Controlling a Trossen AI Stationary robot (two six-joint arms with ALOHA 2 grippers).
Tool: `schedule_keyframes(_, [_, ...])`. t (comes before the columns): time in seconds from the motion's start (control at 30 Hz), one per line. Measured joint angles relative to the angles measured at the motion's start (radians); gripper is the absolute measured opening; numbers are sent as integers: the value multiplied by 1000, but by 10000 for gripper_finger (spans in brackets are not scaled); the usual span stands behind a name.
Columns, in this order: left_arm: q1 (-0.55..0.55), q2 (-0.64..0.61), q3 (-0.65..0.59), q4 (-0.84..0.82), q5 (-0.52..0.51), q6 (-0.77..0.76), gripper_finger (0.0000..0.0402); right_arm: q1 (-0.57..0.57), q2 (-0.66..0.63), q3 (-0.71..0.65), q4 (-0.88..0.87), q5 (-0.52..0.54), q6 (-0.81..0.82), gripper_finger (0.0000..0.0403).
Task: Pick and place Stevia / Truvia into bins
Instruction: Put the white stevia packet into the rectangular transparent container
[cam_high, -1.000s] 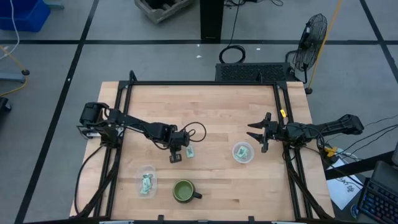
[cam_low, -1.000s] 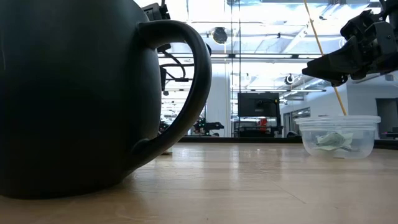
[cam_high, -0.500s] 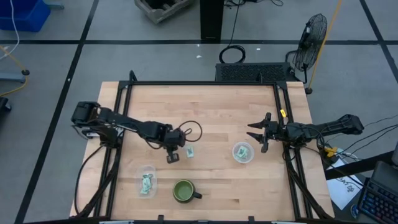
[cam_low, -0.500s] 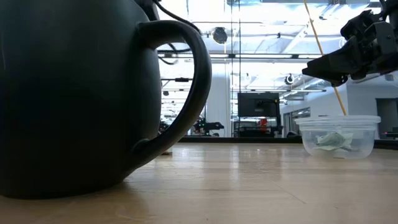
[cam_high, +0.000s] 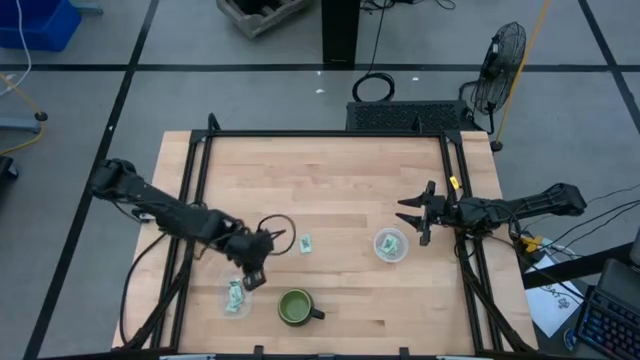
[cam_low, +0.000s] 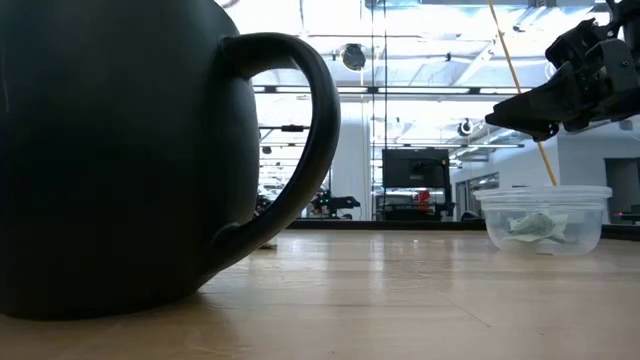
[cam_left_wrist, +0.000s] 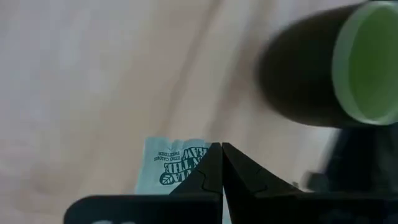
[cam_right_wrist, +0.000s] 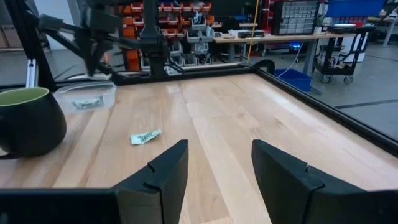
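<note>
Holding our left gripper (cam_high: 254, 279) above the left cup (cam_high: 236, 297), we note jaws pinched on a packet (cam_left_wrist: 171, 171). Our right gripper (cam_high: 413, 218) waits agape beside the right cup (cam_high: 391, 245); one loose packet (cam_high: 306, 243) lies between the cups.

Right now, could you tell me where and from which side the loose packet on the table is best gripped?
Packet lies flat on the wood, apart from both cups, so come straight down from above and pinch across its short width; no edge seems raised for a side approach.

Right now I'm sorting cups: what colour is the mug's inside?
Light green inside the dark mug; the left wrist view shows it best.
</note>
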Motion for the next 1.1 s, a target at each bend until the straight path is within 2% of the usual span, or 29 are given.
schedule_keyframes(0.23, [-202,-20,0,-22,-17,-324,4,0,4,0,0,0,0,169])
schedule_keyframes(0.4, [-327,19,-1,-15,-55,-529,3,0,4,0,1,0,0,169])
schedule_keyframes(0.6, [-393,82,-8,-34,-76,-636,7,0,4,0,1,0,0,169])
schedule_keyframes(0.73, [-387,105,-21,-33,-105,-642,26,0,4,0,1,0,0,169])
schedule_keyframes(0.87, [-366,104,-24,-41,-131,-615,72,0,4,0,1,0,0,169])
schedule_keyframes(1.03, [-316,103,-25,-61,-163,-480,150,0,4,0,1,0,0,169])
schedule_keyframes(1.1, [-273,103,-25,-61,-227,-376,175,0,4,0,1,0,0,169])
